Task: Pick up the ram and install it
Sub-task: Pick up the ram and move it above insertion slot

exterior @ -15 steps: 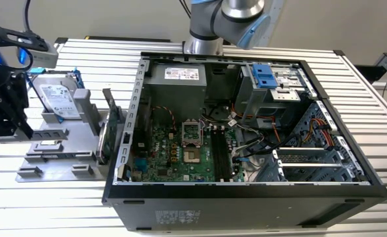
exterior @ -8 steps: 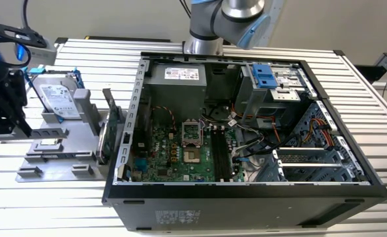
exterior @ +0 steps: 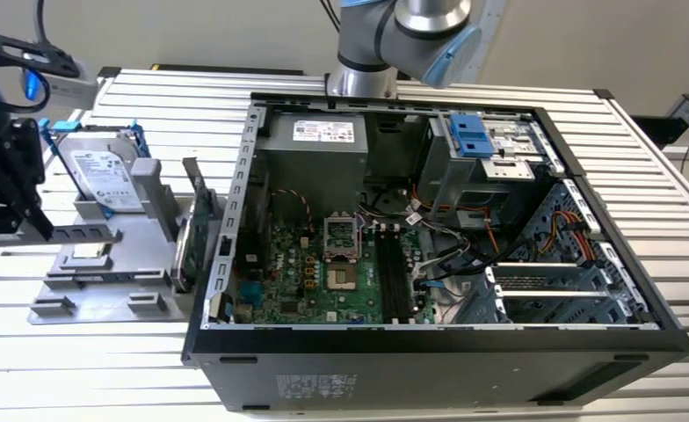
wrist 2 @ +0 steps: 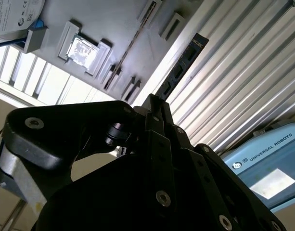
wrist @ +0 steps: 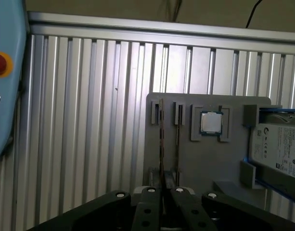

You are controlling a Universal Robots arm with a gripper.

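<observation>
The gripper (exterior: 34,230) hangs at the far left of the exterior view, over the slatted aluminium table (exterior: 145,97). Its jaws are together on the middle of the ram (exterior: 87,233), a narrow dark stick that juts out level on both sides of the fingers. The ram crosses above the near part of the grey parts tray (exterior: 134,264), just over the processor chip (exterior: 87,255) seated in it. In the second wrist view the ram (wrist 2: 181,67) shows its row of chips, running out from the fingertips of the gripper (wrist 2: 154,103). In the first wrist view the ram (wrist: 160,139) appears edge-on as a thin line leaving the gripper (wrist: 164,190). On the tray, the silver hard drive (exterior: 101,176) stands in its blue bracket toward the upper left, and the green expansion card (exterior: 192,242) stands on edge at the tray's right side. Next to the card lies the open computer case (exterior: 438,343), which takes up the centre and right of the frame. Inside the case, the motherboard (exterior: 309,264) carries long black memory slots (exterior: 394,272), well apart from the ram.
</observation>
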